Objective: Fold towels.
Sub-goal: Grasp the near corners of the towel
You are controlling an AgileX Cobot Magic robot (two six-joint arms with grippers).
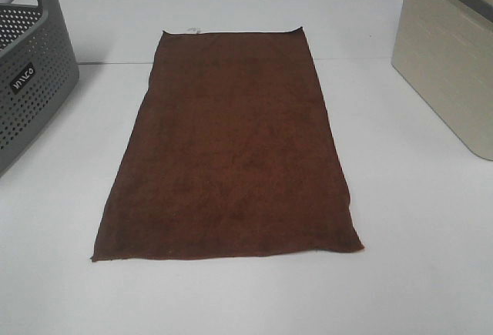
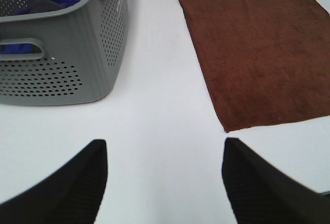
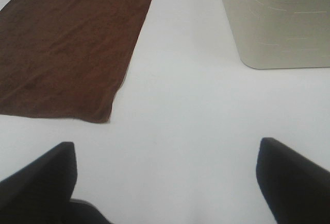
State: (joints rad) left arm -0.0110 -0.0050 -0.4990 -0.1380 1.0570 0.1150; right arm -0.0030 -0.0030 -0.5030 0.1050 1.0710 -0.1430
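One towel (image 1: 227,150) lies flat and fully spread in the middle of the white surface (image 1: 408,219); its long sides run away from the robot, and a small white tag (image 1: 192,29) sits on the far short edge. Spread out like this, it looks ready for a first fold, which has not yet begun.

The left fingers (image 2: 72,188) are partly open and hold nothing; they hang over bare surface, just short of the towel's near left corner (image 2: 227,130). The right fingers (image 3: 294,183) are open wider and empty, a little back from the near right corner (image 3: 105,120). Each arm seems placed to take its own corner, probably to carry the near edge up to the far one.

All four edges lie free and none is tucked under; the near edge has a clear strip of surface in front of it for the fingers to come down on. A grey basket (image 1: 31,65) stands well to the left and a beige bin (image 1: 451,58) well to the right; both are clear of the towel, so lifting straight up and forward should meet nothing.
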